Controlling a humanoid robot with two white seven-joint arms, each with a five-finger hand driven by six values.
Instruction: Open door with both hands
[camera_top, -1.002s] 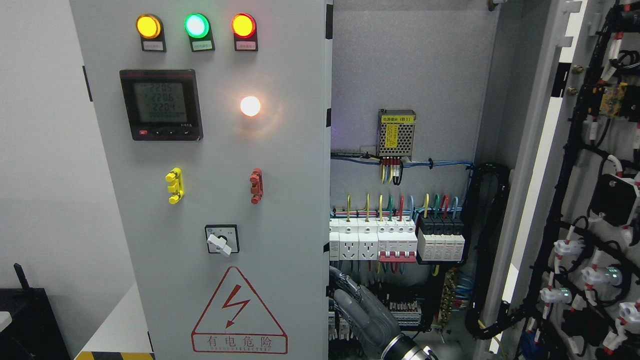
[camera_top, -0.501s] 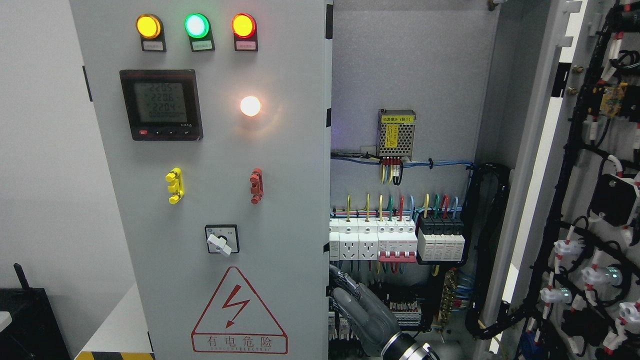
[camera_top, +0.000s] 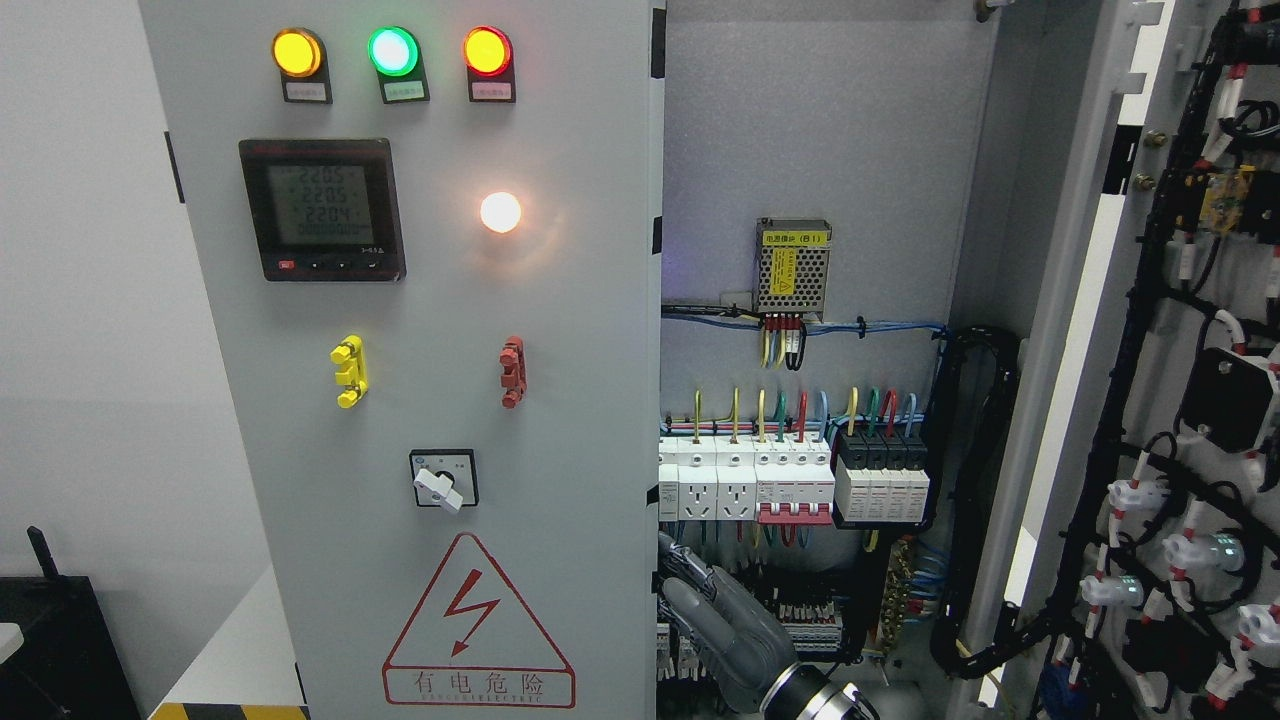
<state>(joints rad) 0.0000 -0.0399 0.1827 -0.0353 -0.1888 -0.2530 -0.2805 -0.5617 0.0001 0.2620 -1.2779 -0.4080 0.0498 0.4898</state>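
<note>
Hand (camera_top: 725, 625) slightly lower, behind door (camera_top: 440, 350) edge

Cabinet backplate (camera_top: 820, 130) carries breakers (camera_top: 745, 485) (1 row).

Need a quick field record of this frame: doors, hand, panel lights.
left door: closed, facing the camera
right door: swung open, wiring on its inner side showing
hand: grey, at the left door's right edge, low down; side unclear
indicator lamps: yellow, green, red, all lit
meter: display on
cabinet interior: breakers and wires visible
</note>
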